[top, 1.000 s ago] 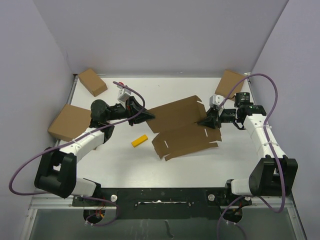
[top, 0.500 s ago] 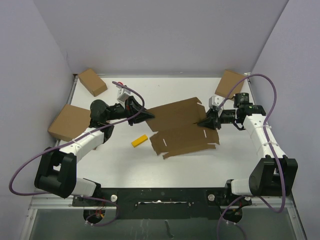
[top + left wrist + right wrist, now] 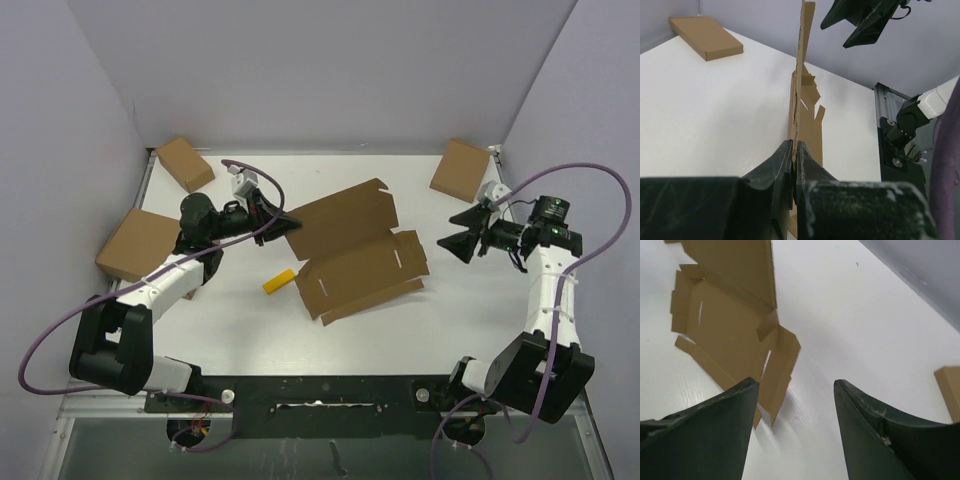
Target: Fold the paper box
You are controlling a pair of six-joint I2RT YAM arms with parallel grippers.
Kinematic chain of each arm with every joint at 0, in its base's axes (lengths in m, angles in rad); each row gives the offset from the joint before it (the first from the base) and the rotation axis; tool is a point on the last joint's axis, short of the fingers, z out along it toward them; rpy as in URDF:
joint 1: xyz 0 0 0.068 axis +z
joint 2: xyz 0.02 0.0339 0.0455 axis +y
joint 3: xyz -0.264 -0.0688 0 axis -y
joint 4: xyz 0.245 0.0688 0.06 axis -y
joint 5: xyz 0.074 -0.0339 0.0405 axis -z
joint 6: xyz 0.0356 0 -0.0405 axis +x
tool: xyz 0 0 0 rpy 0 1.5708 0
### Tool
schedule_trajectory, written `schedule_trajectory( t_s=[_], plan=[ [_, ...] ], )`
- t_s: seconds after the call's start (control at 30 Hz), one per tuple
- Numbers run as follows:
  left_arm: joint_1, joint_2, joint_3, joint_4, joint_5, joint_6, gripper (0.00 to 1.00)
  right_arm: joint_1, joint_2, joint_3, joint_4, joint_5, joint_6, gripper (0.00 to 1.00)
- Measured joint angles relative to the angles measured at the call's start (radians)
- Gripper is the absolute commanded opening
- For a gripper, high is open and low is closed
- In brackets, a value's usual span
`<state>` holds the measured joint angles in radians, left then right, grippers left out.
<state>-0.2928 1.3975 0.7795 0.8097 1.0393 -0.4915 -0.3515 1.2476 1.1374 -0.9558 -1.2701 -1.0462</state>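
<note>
Flat brown paper box (image 3: 355, 255) on the white worktop (image 3: 230, 320), rear panel tilted up, its edge clamped in the left tool (image 3: 292, 226), right tool (image 3: 452, 231) spread apart, box ahead of its tips, untouched

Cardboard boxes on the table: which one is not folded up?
The brown corrugated cardboard box in the middle: its flaps are spread open, while the other three are closed.

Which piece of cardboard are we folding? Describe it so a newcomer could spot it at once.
Start at the middle of the white table. The paper box sits there, an opened-out brown cardboard sheet whose left edge the left gripper pinches. Unlike the closed brown boxes by the walls, it is unfolded, with cut flaps and slots showing.
</note>
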Motion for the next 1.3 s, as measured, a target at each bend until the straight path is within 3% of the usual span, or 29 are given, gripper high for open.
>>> schedule_trajectory(
  t_s=[0.1, 0.2, 0.5, 0.8, 1.3],
  plan=[
    [0.000, 0.000, 0.000, -0.066, -0.034, 0.042, 0.00, -0.094, -0.013, -0.097, 0.165, 0.027, 0.204, 0.23],
    [0.000, 0.000, 0.000, -0.128, -0.076, 0.074, 0.00, -0.118, 0.022, -0.196, 0.286, 0.115, 0.377, 0.15],
    [0.000, 0.003, 0.000, -0.258, -0.203, 0.114, 0.00, -0.013, 0.201, -0.217, 0.366, 0.304, 0.485, 0.10],
    [0.000, 0.011, 0.000, -0.307, -0.277, 0.111, 0.00, 0.170, 0.386, -0.175, 0.372, 0.504, 0.537, 0.08],
    [0.000, 0.031, 0.001, -0.338, -0.311, 0.111, 0.00, 0.291, 0.461, -0.147, 0.357, 0.636, 0.540, 0.07]
  ],
)
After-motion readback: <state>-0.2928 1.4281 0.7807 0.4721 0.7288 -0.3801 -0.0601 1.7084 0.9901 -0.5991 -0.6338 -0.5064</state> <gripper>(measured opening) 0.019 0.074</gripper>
